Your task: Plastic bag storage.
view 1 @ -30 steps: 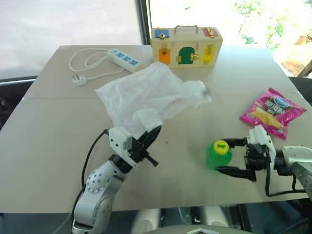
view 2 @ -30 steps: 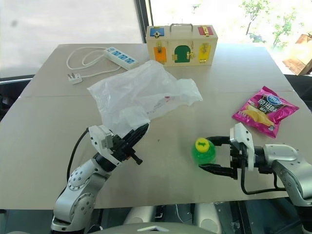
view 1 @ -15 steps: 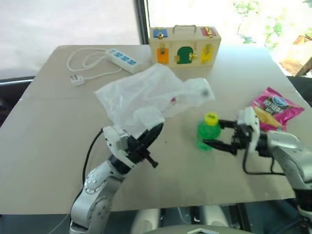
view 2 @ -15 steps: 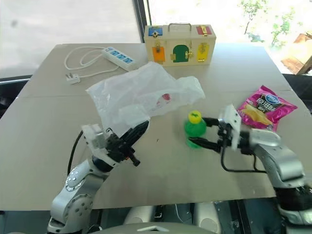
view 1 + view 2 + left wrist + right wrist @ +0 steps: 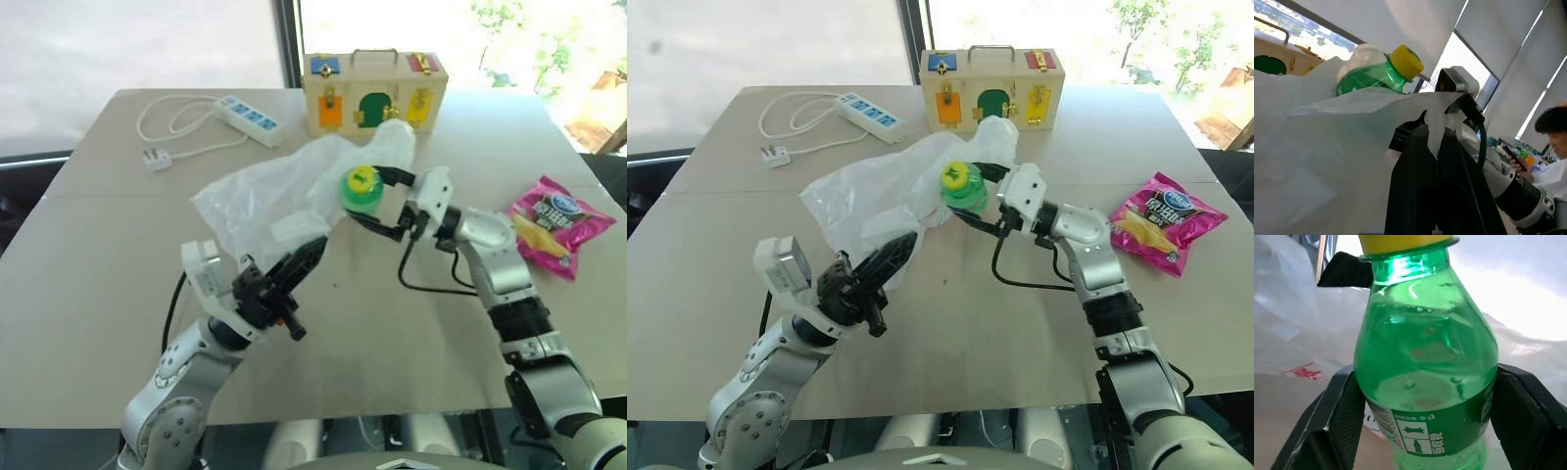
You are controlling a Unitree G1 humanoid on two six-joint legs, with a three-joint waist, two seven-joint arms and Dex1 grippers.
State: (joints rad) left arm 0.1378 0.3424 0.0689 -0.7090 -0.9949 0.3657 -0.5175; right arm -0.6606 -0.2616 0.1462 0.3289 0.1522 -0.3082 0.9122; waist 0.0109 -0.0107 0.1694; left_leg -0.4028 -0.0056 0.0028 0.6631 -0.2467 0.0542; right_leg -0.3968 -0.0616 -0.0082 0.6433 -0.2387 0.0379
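The plastic bag (image 5: 279, 196) lies crumpled on the table (image 5: 98, 264), in front of the wooden box (image 5: 374, 91) that stands at the far edge, its near corner lifted off the tabletop. The left gripper (image 5: 312, 257) has its two black fingers pressed together on that near edge of the bag; in the left wrist view a strip of the thin white film (image 5: 1432, 129) runs down between the fingers (image 5: 1410, 191) and the rest of the bag spreads out in front of them. The right gripper (image 5: 364, 201) is at the bag's right edge, well short of the wooden box, and its fingers are clamped on either side of a green bottle (image 5: 359, 191) with a yellow cap (image 5: 360, 178). The right wrist view shows the black pads (image 5: 1342, 411) against both flanks of the bottle's label band, with a red mark of the bag (image 5: 1303, 372) behind it. The bottle is off the table, at the bag's raised mouth, cap towards the camera. A pink chip packet (image 5: 555, 222) lies to the right of the wooden box, nearer the table's front. A white power strip (image 5: 247, 118) with its coiled cable and plug lies to the left of the box. In the left wrist view a person (image 5: 1552, 147) is in the background beyond the right arm.
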